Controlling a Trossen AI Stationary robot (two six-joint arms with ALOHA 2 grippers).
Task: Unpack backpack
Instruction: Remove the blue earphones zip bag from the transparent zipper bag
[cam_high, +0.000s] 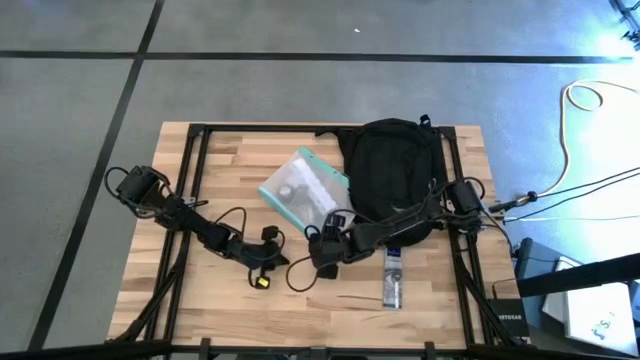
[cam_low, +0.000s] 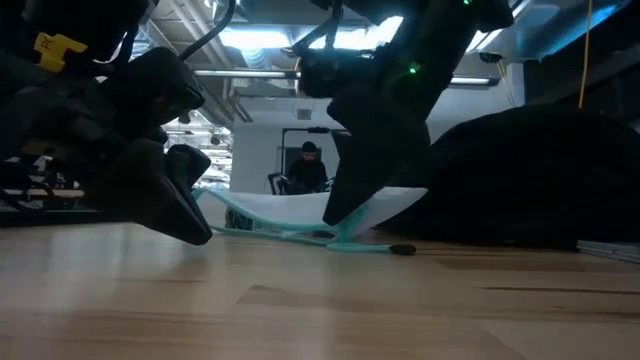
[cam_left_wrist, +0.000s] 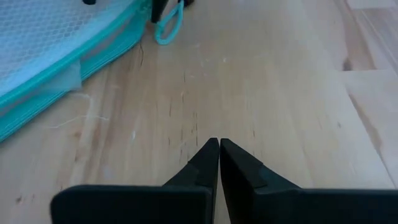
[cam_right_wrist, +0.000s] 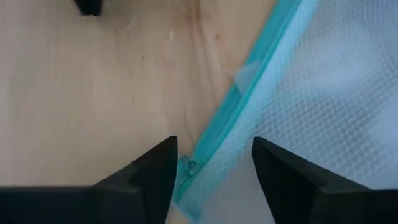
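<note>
From the high view you look straight down on the whole table (cam_high: 230, 300) and both arms. From the low view you look level across the tabletop (cam_low: 320, 310) into the room behind. The left wrist view faces forward, close over the wood, past the left gripper (cam_left_wrist: 219, 163). The right wrist view sits close above the teal-edged pouch (cam_right_wrist: 311, 99), between the fingers of the right gripper (cam_right_wrist: 214, 163). All four views share this pouch (cam_high: 303, 186) (cam_low: 300, 215) (cam_left_wrist: 43, 56).
</note>
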